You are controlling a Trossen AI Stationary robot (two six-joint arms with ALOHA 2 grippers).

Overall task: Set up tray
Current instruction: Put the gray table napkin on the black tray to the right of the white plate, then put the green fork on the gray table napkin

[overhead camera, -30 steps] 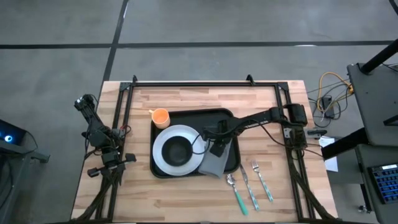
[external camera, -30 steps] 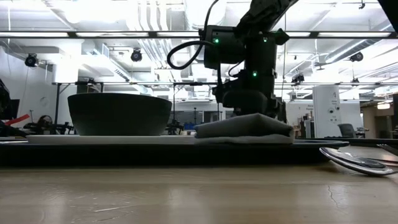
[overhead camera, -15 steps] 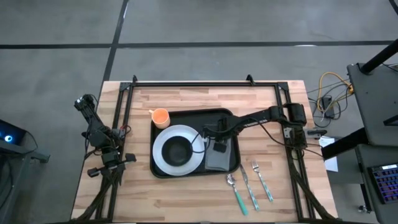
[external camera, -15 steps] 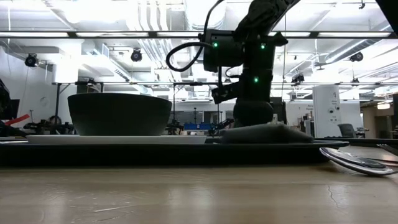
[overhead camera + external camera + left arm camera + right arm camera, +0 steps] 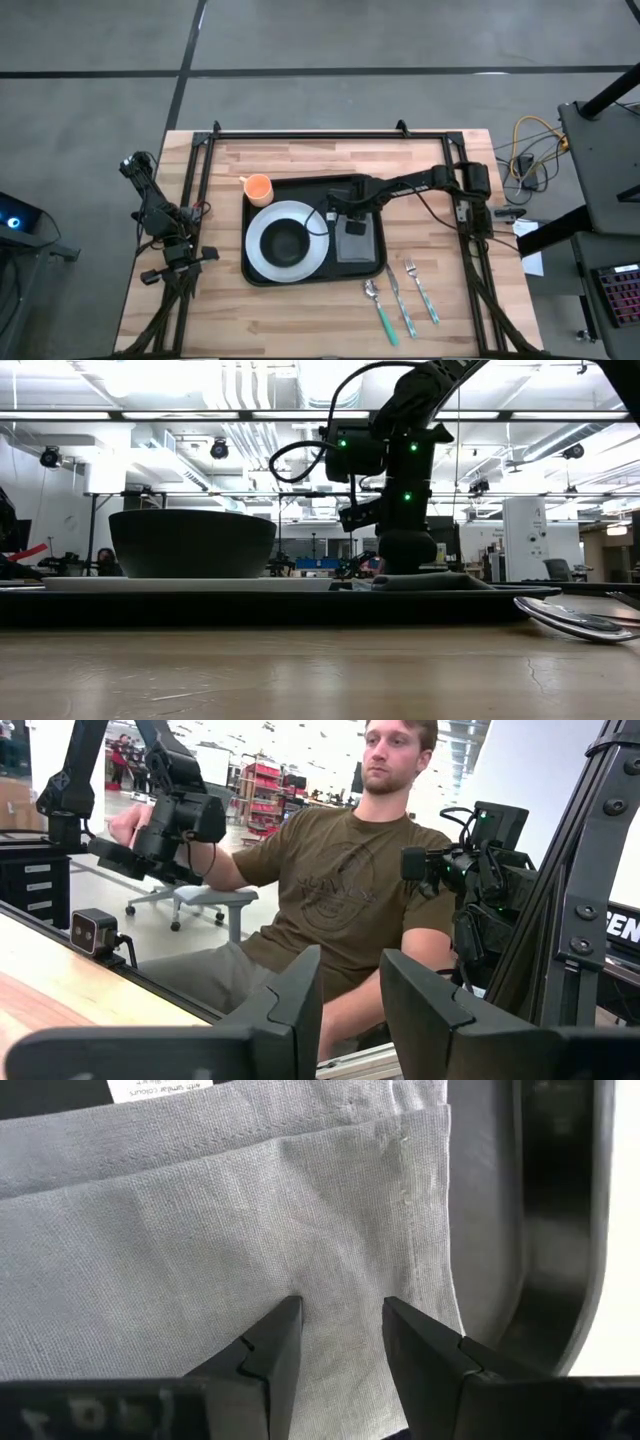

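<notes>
The black tray (image 5: 300, 186) lies mid-table and holds a white plate (image 5: 262, 262) with a dark bowl (image 5: 285, 240) on it. A grey folded napkin (image 5: 360, 245) lies flat on the tray floor, right of the plate. My right gripper (image 5: 352, 222) points down over the napkin's far part. It is open, with both fingertips at the cloth (image 5: 340, 1315). In the low view, the right gripper (image 5: 405, 565) stands on the napkin (image 5: 440, 582). My left gripper (image 5: 350, 1010) is open and waits at the table's left edge (image 5: 200, 256). My right gripper comes from above, pointing down, and its fingertips (image 5: 285, 1325) rest on the napkin's top layer near a stitched hem (image 5: 410, 1230). No cloth is drawn up between the fingers. The napkin lies flat on the tray floor.
An orange cup (image 5: 258, 187) stands at the tray's far left corner. A spoon (image 5: 372, 290) and two more pieces of cutlery (image 5: 395, 290) (image 5: 420, 288) lie on the wood near the tray's right near corner. The spoon (image 5: 570, 618) also shows in the low view.
My right gripper has moved toward the table's far edge. The napkin had its near end raised and slanting over the tray's near rim. It has been drawn toward the far edge into the tray and now lies flat there.
</notes>
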